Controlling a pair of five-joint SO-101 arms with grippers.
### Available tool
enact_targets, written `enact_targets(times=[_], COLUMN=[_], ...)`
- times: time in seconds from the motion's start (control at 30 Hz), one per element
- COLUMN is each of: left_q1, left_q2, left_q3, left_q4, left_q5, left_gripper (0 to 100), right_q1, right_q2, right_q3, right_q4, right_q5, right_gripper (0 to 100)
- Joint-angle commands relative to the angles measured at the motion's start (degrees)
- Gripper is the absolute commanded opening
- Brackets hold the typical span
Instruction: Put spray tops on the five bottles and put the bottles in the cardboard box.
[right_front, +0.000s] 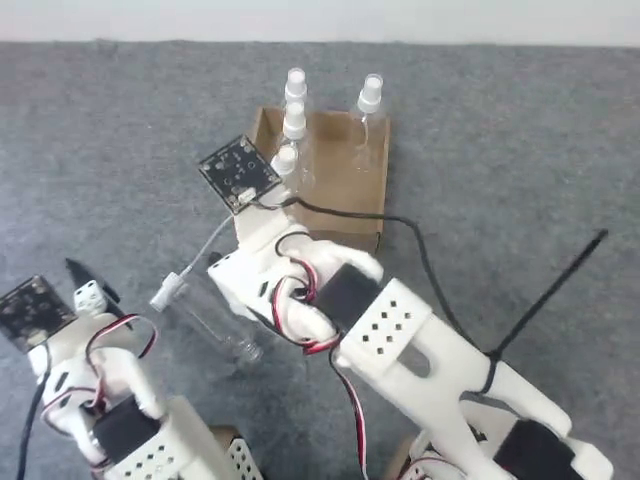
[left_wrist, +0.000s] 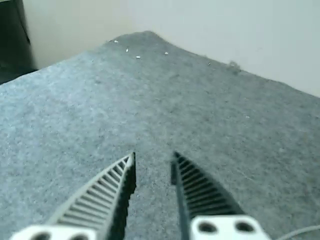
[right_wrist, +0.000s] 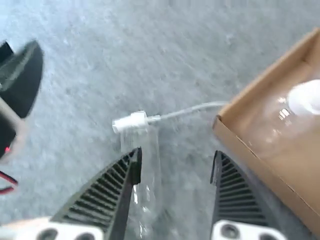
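Note:
A clear bottle (right_front: 212, 318) lies on its side on the grey carpet, just in front of the cardboard box (right_front: 372, 190). A white spray top (right_front: 167, 293) rests at one end of it, its thin tube (right_wrist: 190, 111) running away over the carpet toward the box. Whether the top sits on the bottle's neck I cannot tell. My right gripper (right_wrist: 176, 152) hovers open above the bottle (right_wrist: 143, 170), one finger over it, the other near the box corner. Several bottles with spray tops (right_front: 294, 122) stand in the box. My left gripper (left_wrist: 153, 156) is open over bare carpet at the near left (right_front: 84, 283).
The right arm (right_front: 390, 330) stretches from the near right edge up to the box, with a black cable (right_front: 430, 270) trailing beside it. A thin black rod (right_front: 560, 285) sticks out from the arm over the carpet at the right. A pale wall borders the carpet at the back.

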Motion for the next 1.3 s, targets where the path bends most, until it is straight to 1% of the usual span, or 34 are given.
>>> enact_targets(times=[0.0,0.1,0.27,0.43,0.63,0.7,0.8,0.93,1.0,1.27], left_q1=[-0.3,-0.3,-0.3,-0.3,-0.3,-0.3,-0.3,-0.3,-0.3,-0.4], left_q2=[-1.1,-1.1,-1.1,-1.1,-1.1,-1.1,-1.1,-1.1,-1.1,-1.1], left_q3=[-0.3,-0.3,-0.3,-0.3,-0.3,-0.3,-0.3,-0.3,-0.3,-0.2], left_q4=[0.5,0.5,0.5,0.5,0.5,0.5,0.5,0.5,0.5,0.5], left_q5=[0.6,0.6,0.6,0.6,0.6,0.6,0.6,0.6,0.5,0.4], left_gripper=[15,15,15,16,16,16,16,16,16,16], right_q1=[-1.9,-2.5,-3.3,-4.1,-6.9,-7.4,-8.0,-8.7,-8.7,-8.7], right_q2=[-2.0,1.1,12.4,25.2,38.7,42.9,48.5,53.8,55.4,56.7], right_q3=[-0.2,-2.5,-11.3,-24.3,-40.9,-45.5,-50.5,-55.2,-56.7,-57.1], right_q4=[-4.6,-4.4,-1.4,6.2,20.6,24.0,26.7,29.0,29.3,29.3], right_q5=[-0.9,-0.9,-0.9,-0.7,-0.6,-0.6,-0.4,4.8,6.2,6.7], right_gripper=[18.8,18.8,18.8,19.8,37.4,40.0,39.1,37.2,36.5,36.2])
